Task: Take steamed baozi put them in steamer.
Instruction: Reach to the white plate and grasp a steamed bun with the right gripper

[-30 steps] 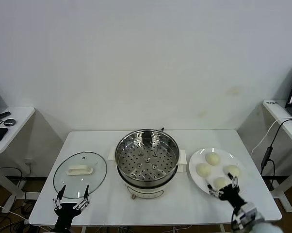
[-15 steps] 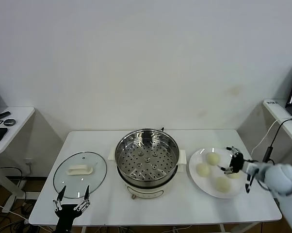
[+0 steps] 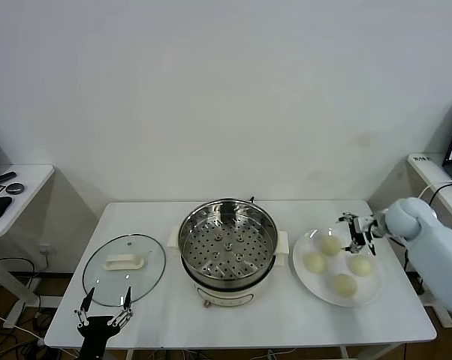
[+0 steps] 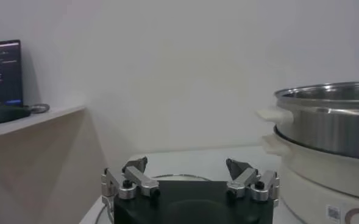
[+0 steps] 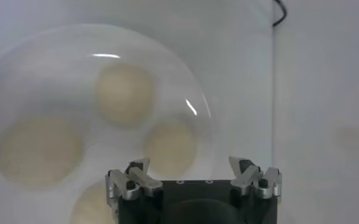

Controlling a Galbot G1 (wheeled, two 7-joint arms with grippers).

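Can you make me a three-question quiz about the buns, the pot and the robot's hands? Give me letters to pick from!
1. Where is the glass lid?
A. on the steamer
B. flat on the table, on the robot's left of the steamer
C. on the plate

2. How many steamed baozi lie on the white plate?
A. two
B. six
C. four

3. How is the right gripper?
A. open, holding nothing, over the far side of the plate
B. shut on a baozi
C. inside the steamer

Answers:
1 B: the lid lies on the table beside the steamer, near the open left gripper.
2 C: four buns show on the plate; the steamer tray holds none.
3 A: its jaws stand apart with no bun between them.
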